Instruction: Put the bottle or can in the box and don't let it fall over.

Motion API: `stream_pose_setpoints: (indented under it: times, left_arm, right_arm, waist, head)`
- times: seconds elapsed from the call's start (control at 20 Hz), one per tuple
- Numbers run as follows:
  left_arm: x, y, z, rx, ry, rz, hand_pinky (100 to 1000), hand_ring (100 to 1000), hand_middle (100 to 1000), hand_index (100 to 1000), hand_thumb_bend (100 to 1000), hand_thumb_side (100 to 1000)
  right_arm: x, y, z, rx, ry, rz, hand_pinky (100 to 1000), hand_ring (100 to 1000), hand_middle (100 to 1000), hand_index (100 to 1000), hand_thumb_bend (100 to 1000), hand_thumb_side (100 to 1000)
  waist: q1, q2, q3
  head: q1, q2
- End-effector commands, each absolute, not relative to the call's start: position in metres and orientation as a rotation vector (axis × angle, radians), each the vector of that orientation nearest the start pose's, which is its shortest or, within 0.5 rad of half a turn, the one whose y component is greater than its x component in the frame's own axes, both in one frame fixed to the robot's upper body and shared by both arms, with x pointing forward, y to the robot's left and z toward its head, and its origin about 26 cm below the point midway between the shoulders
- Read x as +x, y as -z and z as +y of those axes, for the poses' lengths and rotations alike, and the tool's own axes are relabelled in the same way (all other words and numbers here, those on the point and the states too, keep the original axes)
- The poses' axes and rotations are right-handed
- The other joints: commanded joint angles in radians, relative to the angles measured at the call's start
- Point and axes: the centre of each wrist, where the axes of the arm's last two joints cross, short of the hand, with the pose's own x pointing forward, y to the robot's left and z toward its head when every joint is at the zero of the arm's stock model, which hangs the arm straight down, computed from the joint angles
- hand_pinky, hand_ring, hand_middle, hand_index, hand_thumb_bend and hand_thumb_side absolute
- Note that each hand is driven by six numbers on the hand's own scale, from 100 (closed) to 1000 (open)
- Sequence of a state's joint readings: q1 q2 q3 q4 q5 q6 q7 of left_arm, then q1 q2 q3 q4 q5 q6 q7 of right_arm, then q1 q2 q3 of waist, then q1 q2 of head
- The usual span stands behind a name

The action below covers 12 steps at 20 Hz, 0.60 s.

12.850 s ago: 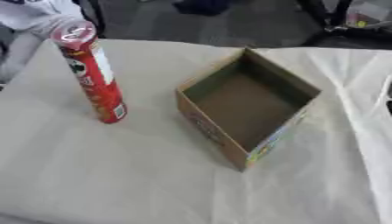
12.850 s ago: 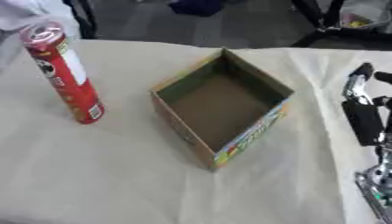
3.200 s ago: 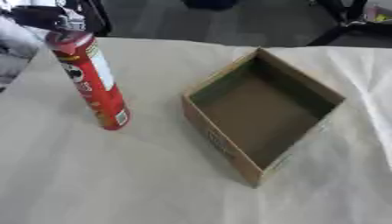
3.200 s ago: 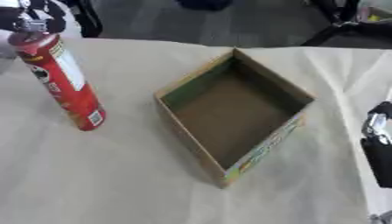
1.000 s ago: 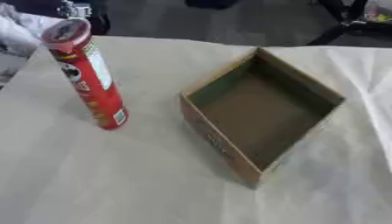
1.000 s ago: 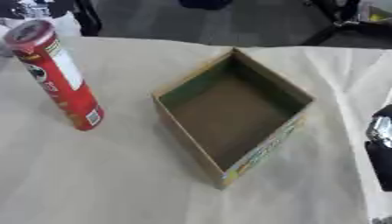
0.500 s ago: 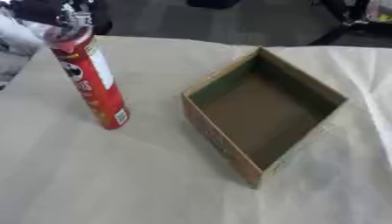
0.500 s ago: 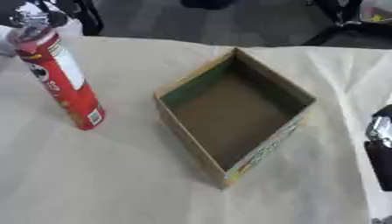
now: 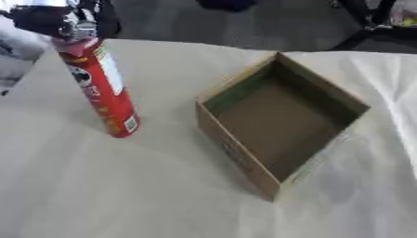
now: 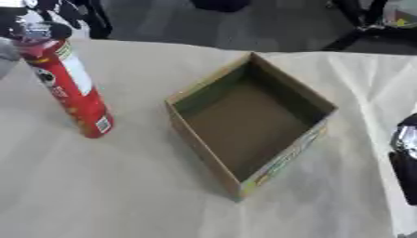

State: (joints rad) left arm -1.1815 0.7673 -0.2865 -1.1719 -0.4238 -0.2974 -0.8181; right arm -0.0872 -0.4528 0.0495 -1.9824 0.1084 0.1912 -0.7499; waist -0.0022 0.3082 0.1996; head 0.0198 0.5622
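Fingers of left hand now closing down around the cap of the red can, where half a second ago only hovering above. Still standing upright on the cloth, well left of the empty box. Grasp beginning, lift not yet. Right hand idling at the right edge, fingers impossible to read.

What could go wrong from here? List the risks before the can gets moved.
1. The tall red can stands on a narrow base, and the left hand is only at its very top; a sideways nudge there could tip it onto the table.
2. The open cardboard box has raised walls; if the can is carried low, its base could catch the near rim and topple.
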Motion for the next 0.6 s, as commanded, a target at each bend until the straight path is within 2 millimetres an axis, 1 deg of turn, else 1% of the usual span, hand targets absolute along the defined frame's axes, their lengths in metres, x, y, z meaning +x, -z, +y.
stream_pose_setpoints:
  times: [0.05, 0.4, 0.6]
  left_arm:
    - [0.4254, -0.3985, 0.3061, 0.794, 2.012, -1.409, 779, 895, 884, 852, 332, 1000]
    - [0.4267, -0.3943, 0.3077, 0.803, 2.039, -1.384, 761, 883, 881, 849, 333, 1000]
    - [0.4268, -0.3930, 0.3082, 0.798, 2.049, -1.384, 718, 867, 876, 846, 336, 1000]
  right_arm:
    - [0.2740, -0.1530, -0.2910, -0.889, 0.207, -1.995, 371, 750, 960, 964, 100, 617]
    - [0.2741, -0.1527, -0.2904, -0.884, 0.209, -1.996, 371, 750, 960, 964, 100, 617]
    - [0.2742, -0.1529, -0.2904, -0.884, 0.209, -1.997, 371, 750, 960, 965, 100, 617]
  waist:
    - [0.001, -0.028, 0.001]
    - [0.000, -0.025, 0.001]
    - [0.000, -0.025, 0.002]
  head:
    - [0.005, 0.004]
    - [0.009, 0.006]
    - [0.008, 0.005]
